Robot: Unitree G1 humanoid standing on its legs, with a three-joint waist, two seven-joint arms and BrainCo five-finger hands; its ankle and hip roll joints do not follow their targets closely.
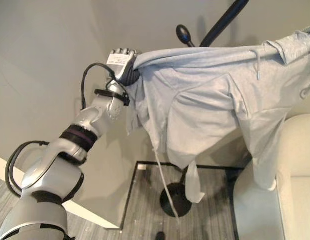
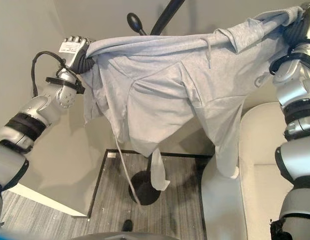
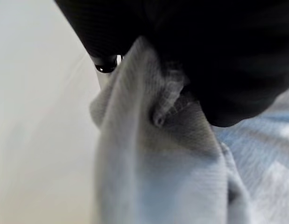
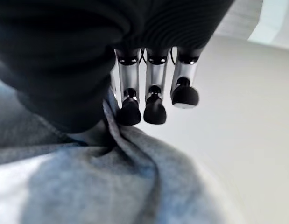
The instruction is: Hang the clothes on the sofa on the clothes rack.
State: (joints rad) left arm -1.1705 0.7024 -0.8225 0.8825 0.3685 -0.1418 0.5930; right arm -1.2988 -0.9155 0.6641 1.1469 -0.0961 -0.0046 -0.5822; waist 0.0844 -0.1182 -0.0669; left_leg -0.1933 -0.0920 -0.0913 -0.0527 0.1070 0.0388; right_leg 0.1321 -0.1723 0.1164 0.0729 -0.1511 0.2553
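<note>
So starting on the left: the left robot hand (image 2: pixel 74 50) is up high w/ its fingers curled into one end of the grey hoodie (image 2: pixel 185 95), bunching the fabric at what looks like a shoulder or hem edge, and the left wrist view backs that up, cloth pinched right under the dark cover. Prob held that high so the body of the thing clears the floor (image 2: pixel 195 200) and the top edge sits at peg height. Moving across, the hoodie is stretched out like a banner btwn both arms, top edge pulled nearly taut, sleeves and a drawstring (image 2: pixel 209 52) dangling down loose. Right behind it is the clothes rack (image 1: pixel 220 22), black pole slanting up w/ a knobbed peg (image 1: pixel 184 34) poking out just above the fabric's top edge, its round base (image 2: pixel 143 187) down on the floor. Imo the spread is deliberate, keeping the collar/hood area open so it can drop over a peg instead of sliding off in a lump. Not hooked yet afaict, the cloth's weight looks carried by the hands alone. On the far right, the right robot hand (image 2: pixel 299 22) is at the hood end; its wrist view shows fingers bent down w/ cloth gathered under the palm, so I'd call it clamped on the hoodie too. The pale sofa (image 2: pixel 257 150) sits below it, nothing of the garment resting on it.
</note>
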